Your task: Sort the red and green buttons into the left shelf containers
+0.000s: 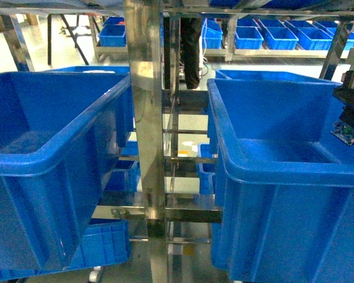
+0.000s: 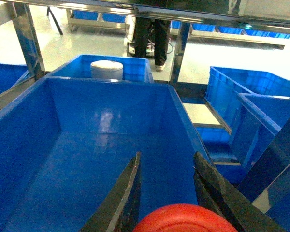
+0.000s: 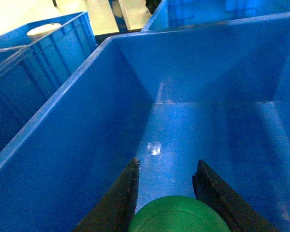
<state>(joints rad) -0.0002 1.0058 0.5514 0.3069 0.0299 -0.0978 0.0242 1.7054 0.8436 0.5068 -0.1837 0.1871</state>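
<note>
In the left wrist view my left gripper [image 2: 167,154] hangs over the inside of a large blue container [image 2: 63,159], shut on the red button [image 2: 183,220], whose wide cap shows low between the dark fingers [image 2: 128,193]. The right wrist view has my right gripper [image 3: 167,161] over another blue container [image 3: 198,125], shut on the green button [image 3: 179,216]. The head view shows both containers, left [image 1: 47,159] and right [image 1: 271,171], on the shelf, either side of a shiny steel post [image 1: 144,118]. Only my right arm's wrist [image 1: 351,115] shows there, above the right container's far edge.
A white roll [image 2: 106,69] lies in the blue bin behind the left container. A person's dark legs [image 2: 152,38] stand beyond the rack. More blue bins sit to the right [image 2: 251,96], lower on the shelf [image 1: 106,242], and in a far row [image 1: 271,36].
</note>
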